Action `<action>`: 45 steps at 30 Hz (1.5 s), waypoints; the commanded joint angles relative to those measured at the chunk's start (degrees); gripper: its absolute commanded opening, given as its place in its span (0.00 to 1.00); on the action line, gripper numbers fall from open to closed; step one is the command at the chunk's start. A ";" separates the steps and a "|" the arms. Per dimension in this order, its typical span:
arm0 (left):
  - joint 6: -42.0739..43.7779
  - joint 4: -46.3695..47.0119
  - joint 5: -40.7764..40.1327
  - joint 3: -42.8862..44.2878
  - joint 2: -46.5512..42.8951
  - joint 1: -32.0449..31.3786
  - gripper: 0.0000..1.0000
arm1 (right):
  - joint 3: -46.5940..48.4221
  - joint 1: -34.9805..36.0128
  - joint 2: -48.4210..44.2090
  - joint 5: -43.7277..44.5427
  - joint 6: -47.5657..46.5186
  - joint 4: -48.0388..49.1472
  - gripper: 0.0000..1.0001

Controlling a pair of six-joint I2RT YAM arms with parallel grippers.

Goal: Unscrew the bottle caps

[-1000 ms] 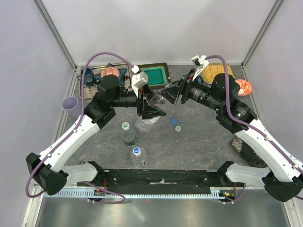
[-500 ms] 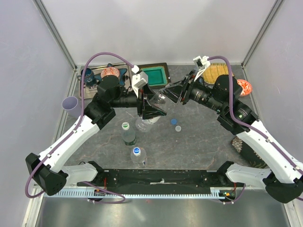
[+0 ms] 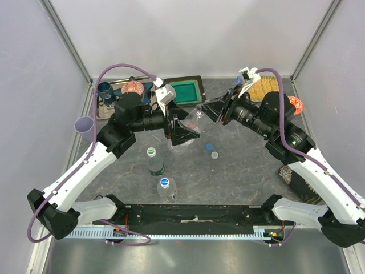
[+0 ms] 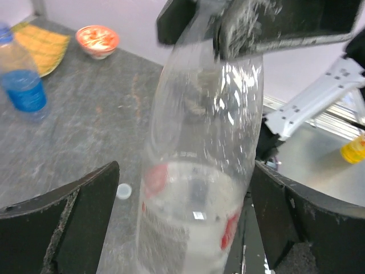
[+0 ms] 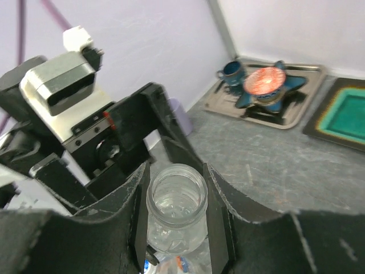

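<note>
A clear bottle [image 3: 191, 121] with a red label hangs tilted between the two arms, its mouth [image 5: 177, 191] open and capless. My right gripper [image 5: 178, 214] is shut on its neck, one finger on each side. My left gripper [image 4: 185, 225] is open, its fingers [image 4: 74, 222] standing apart from the bottle's body [image 4: 199, 171]. A blue cap [image 3: 209, 146] and a pale grey-white cap [image 3: 214, 154] lie loose on the table. Two capped bottles stand upright, one with a green-and-white cap [image 3: 151, 152], one with a blue-and-white cap [image 3: 165, 183]. A blue-tinted bottle [image 4: 20, 80] stands further back.
A lilac cup [image 3: 84, 124] stands at the left edge. A metal tray [image 3: 117, 105] with a blue cup and a red-patterned bowl [image 3: 132, 87] is at the back left, beside a green tray [image 3: 185, 91]. A yellow mat [image 3: 265, 85] and another red bowl [image 3: 293, 104] are at the back right.
My left gripper has opened and let go of the bottle's body. My right gripper has shut on the neck and drawn back to the right a little.
</note>
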 commanded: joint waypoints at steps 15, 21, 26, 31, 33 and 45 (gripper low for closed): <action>1.63 -14.50 -42.52 -0.78 -17.96 0.08 1.00 | 4.19 -3.75 12.24 70.30 -15.35 -0.64 0.00; -1.44 -14.06 -45.33 -6.32 -22.26 0.08 0.99 | -1.35 -8.94 18.74 74.08 -9.75 1.58 0.00; -3.56 -13.63 -45.77 -10.89 -25.42 0.08 1.00 | -5.22 -15.62 21.91 73.21 -3.93 3.07 0.00; -3.56 -13.19 -46.04 -13.18 -27.45 0.08 0.99 | -5.67 -21.17 25.77 70.31 -1.99 5.45 0.00; -3.21 -13.01 -45.95 -13.53 -27.63 -0.01 0.99 | -4.87 -22.57 27.62 68.82 -1.99 5.71 0.00; -2.77 -12.13 -44.55 -15.99 -25.44 0.08 0.99 | -3.38 -25.92 35.98 66.26 -0.76 8.26 0.00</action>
